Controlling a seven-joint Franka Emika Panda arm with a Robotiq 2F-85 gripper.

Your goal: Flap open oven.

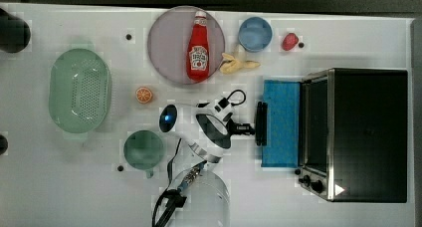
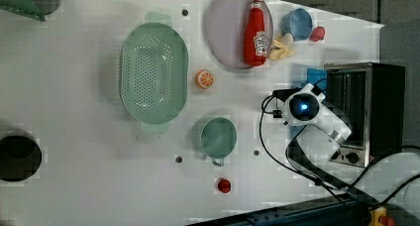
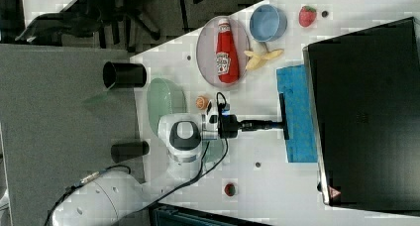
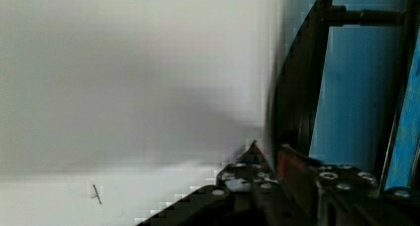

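Blue-tinted glass lay flat and face-up in the top view: the oven (image 1: 366, 132) stood at the top view's right end of the white tabletop (image 1: 74, 187), and its flap door (image 1: 281, 122) was already swung down level, stretched out from the silver front frame toward the arm. The dark handle (image 1: 261, 123) ran along the door's free edge, and the jaws (image 1: 255, 129) were at its middle, pinching the bar between them, narrowly set rather than spread. The right view showed the same, the slim black fingers (image 3: 262, 124) reaching level from the wrist to the handle (image 3: 284, 116). In the wrist view the handle bar (image 4: 302, 87) sat right against the jaw tips, with the blue pane beyond it.

Judging from how the door lay, the opening itself looked essentially finished, and the step in hand was the end of the pull-down. The next move would call for spreading the jaws to let the bar go, then drawing the hand straight back from the door, away from the oven, without lifting the handle or dragging it sideways. The ketchup bottle (image 1: 198, 46) on its plate (image 1: 164, 38) and the teal cup (image 1: 144, 150) stood well apart from that path.
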